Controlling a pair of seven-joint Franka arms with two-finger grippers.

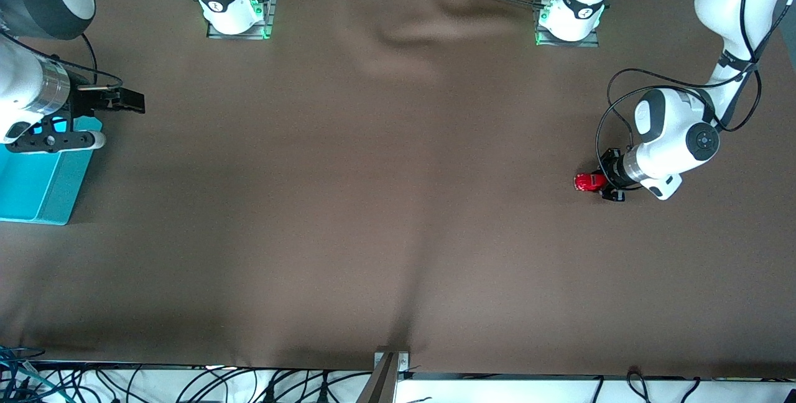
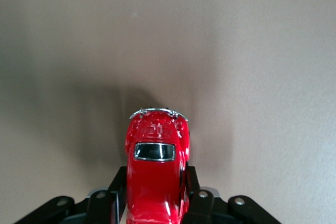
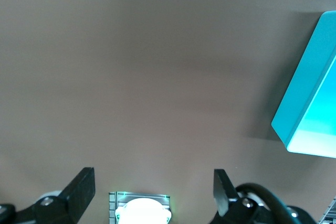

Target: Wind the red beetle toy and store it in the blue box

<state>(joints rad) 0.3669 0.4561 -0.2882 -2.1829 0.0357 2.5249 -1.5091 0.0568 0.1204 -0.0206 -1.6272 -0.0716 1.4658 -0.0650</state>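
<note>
In the front view the left gripper (image 1: 602, 183) lies low at the left arm's end of the table, closed sideways on the red beetle toy (image 1: 586, 182), which sits at or just above the brown cloth (image 1: 385, 204); a low, level hold like this would suit rolling the wheels back along the cloth to wind the spring, though whether they touch cannot be made out. The blue box (image 1: 38, 185) stands at the right arm's end of the table, well apart from the toy, so storing it means a long carry across bare cloth with nothing between them. The right gripper (image 1: 93, 118) hangs over the box's rim, and that arm seems to wait; it could crowd the box when the toy arrives. In the left wrist view the red beetle toy (image 2: 156, 174) is pinched by its flanks between the black fingers (image 2: 190, 187), its silvery bumper pointing away from the gripper. In the right wrist view the right gripper (image 3: 152, 187) stands with its fingers wide apart and empty, a corner of the blue box (image 3: 307, 108) beside it.
</note>
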